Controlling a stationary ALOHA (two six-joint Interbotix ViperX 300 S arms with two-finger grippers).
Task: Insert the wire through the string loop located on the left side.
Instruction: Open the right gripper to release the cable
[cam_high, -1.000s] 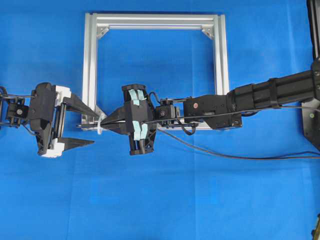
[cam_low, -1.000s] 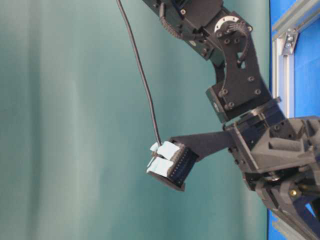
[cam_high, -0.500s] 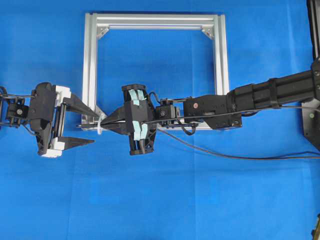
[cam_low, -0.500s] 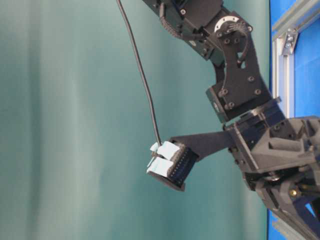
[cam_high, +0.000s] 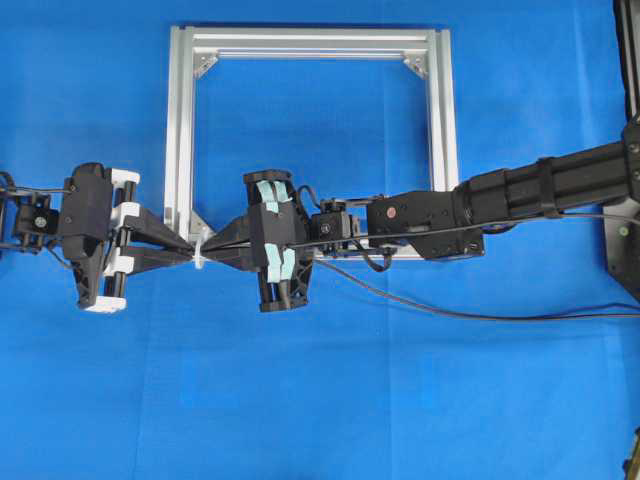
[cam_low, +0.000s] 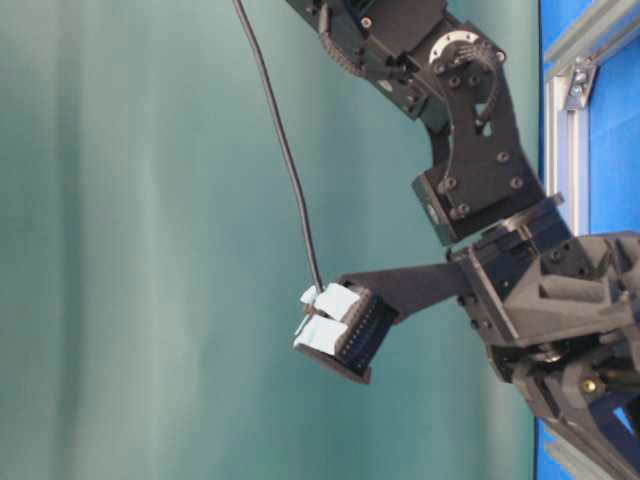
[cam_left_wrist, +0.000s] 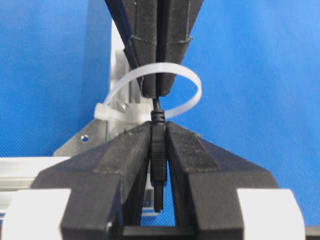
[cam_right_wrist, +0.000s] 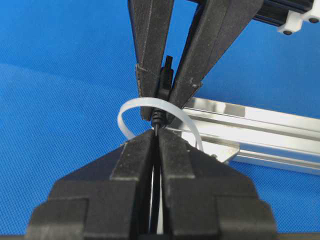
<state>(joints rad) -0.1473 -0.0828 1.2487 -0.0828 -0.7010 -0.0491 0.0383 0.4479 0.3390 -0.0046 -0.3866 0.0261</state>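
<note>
The white string loop (cam_high: 201, 250) sits at the lower left corner of the aluminium frame (cam_high: 180, 120). The black wire (cam_high: 450, 312) runs along the right arm into my right gripper (cam_high: 212, 248), which is shut on it just right of the loop. In the left wrist view the wire's plug (cam_left_wrist: 158, 160) has come through the string loop (cam_left_wrist: 192, 85), and my left gripper (cam_left_wrist: 158, 127) is shut on it. The right wrist view shows my right gripper (cam_right_wrist: 156, 134) pinching the thin wire, with the plug (cam_right_wrist: 165, 77) between the left fingers (cam_right_wrist: 150, 50) beyond the string loop (cam_right_wrist: 125, 112).
The frame lies flat on the blue cloth, with silver corner brackets (cam_high: 206, 64) inside it. Slack wire trails right across the cloth toward the edge (cam_high: 600, 315). In the table-level view the wire (cam_low: 285, 150) hangs beside the right arm.
My left gripper's jaws have gone from wide open to shut on the wire's plug at the loop. The right gripper and the wire have stayed put.
</note>
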